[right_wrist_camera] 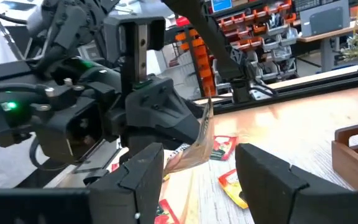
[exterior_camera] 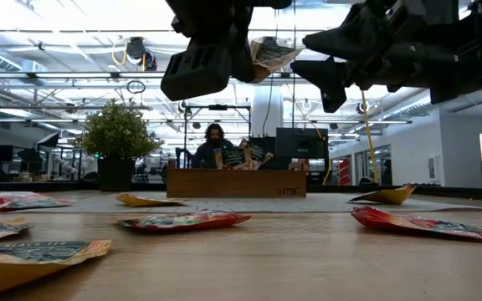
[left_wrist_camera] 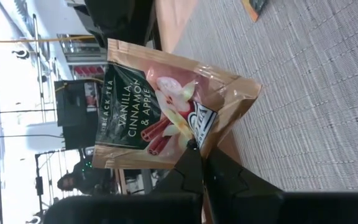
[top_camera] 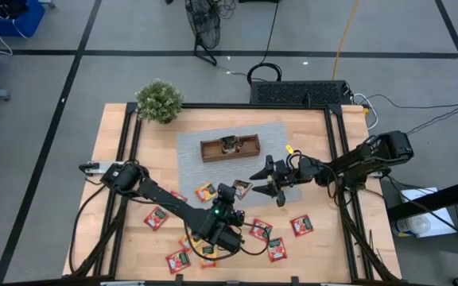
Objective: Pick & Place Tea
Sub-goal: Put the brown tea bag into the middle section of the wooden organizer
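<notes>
My left gripper [top_camera: 239,193] is shut on a tan tea packet [left_wrist_camera: 160,106] printed "vanilla cinnamon & apple", held in the air over the grey mat [top_camera: 293,135]. My right gripper [top_camera: 266,181] stands open just right of that packet, its fingers level and pointing at it; in its wrist view the packet [right_wrist_camera: 199,149] stands ahead of the two fingers. Several red and orange tea packets [top_camera: 156,217] lie flat on the wooden table. The brown wooden tray [top_camera: 229,147] sits on the mat, with some packets standing in it. My left gripper pinches the tan packet between its two fingertips [left_wrist_camera: 191,163] at one edge [left_wrist_camera: 197,138], near a corner. The fingers come from the table's near left, slanting slightly down. The packet stands out beyond the fingertips, tilted and lifted clear of the table.
A potted plant [top_camera: 159,101] stands at the table's far left corner. Loose packets [top_camera: 277,249] are scattered along the near part of the table. A person sits in the room beyond the tray [exterior_camera: 214,138].
</notes>
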Tool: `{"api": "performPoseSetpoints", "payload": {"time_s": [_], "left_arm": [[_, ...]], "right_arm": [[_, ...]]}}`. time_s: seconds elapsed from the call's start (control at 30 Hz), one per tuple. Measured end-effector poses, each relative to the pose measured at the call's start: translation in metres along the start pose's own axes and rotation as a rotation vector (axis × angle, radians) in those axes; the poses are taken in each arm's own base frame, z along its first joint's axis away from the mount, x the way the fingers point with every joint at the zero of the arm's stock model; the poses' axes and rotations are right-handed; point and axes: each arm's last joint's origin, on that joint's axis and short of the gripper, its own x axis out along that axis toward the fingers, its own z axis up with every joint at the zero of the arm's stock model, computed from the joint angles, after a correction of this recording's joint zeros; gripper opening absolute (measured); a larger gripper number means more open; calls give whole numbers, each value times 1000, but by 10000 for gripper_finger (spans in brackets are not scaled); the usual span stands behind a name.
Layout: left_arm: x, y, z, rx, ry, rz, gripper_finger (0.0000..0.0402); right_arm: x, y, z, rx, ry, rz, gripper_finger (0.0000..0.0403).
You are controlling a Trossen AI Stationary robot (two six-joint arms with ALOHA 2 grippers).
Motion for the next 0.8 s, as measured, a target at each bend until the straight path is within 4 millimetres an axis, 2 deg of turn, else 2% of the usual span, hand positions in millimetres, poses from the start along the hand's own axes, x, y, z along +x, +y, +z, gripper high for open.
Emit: {"api": "performPoseSetpoints", "payload": {"time_s": [0.23, 0.47, 0.63, 0.8], "left_arm": [[6, 3, 0, 11, 12, 1, 6], [7, 3, 0, 6, 13, -7, 6], [7, 3, 0, 4, 12, -7, 9], [7, 3, 1, -7, 8, -9, 5]], "right_arm": [[8, 0, 3, 3, 21, -8, 186], [11, 0, 5, 6, 28, -9, 170], [11, -3, 4, 31, 45, -24, 144], [11, -6, 5, 39, 42, -36, 99]]}}
